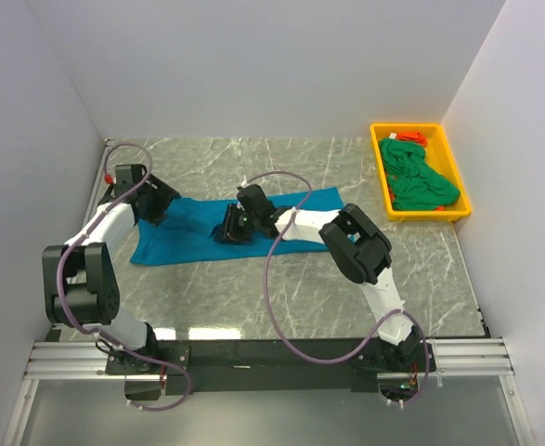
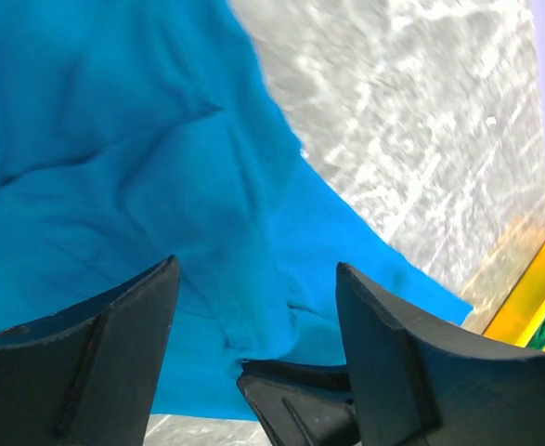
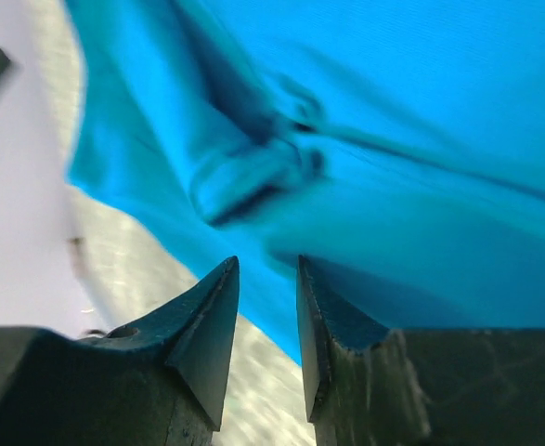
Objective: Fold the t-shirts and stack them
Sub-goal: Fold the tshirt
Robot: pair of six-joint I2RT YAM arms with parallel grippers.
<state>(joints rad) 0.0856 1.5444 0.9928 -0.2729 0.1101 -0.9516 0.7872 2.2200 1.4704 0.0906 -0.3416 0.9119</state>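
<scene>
2 grippers hang over the teal-blue t-shirt [image 1: 193,237], which we see spread flat left of centre on the marble table [image 1: 207,297]. The left gripper [image 1: 159,203] is at its left end and the right gripper [image 1: 231,225] at its middle. At upper right, a yellow bin [image 1: 430,216] holds the green t-shirt [image 1: 419,178] and a red-orange piece [image 1: 413,138].

From the left wrist, we find the fingers [image 2: 123,325] wide apart above the cloth.

From the right wrist, we see fingers [image 3: 207,316] narrowly parted, gripping nothing, with creased cloth just beyond.

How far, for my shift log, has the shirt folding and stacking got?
Done: nothing; no stack shows. In hand: the teal-blue cloth t-shirt lies stretched out and rumpled, the left gripper open and the right gripper narrowly parted over it. Left: finishing its fold, plus the bright green t-shirt and small red-orange piece in the yellow plastic bin.
</scene>
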